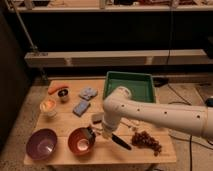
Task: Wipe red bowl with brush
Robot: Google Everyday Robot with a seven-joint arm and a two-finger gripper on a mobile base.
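The red bowl (80, 142) sits near the front edge of the wooden table (60, 124), its orange-red inside facing up. The brush (93, 133) has its grey head just above the bowl's right rim. Its slim black handle (121, 142) slants down to the right. My gripper (105, 132) hangs from the white arm (150, 114) right beside the bowl, shut on the brush where head and handle meet. The arm hides the table behind it.
A purple bowl (41, 144) stands left of the red one. Behind are a cream cup (48, 106), a small dark cup (63, 95), a carrot (56, 88), two blue-grey sponges (88, 93) and a green tray (131, 84). Grapes (146, 140) lie front right.
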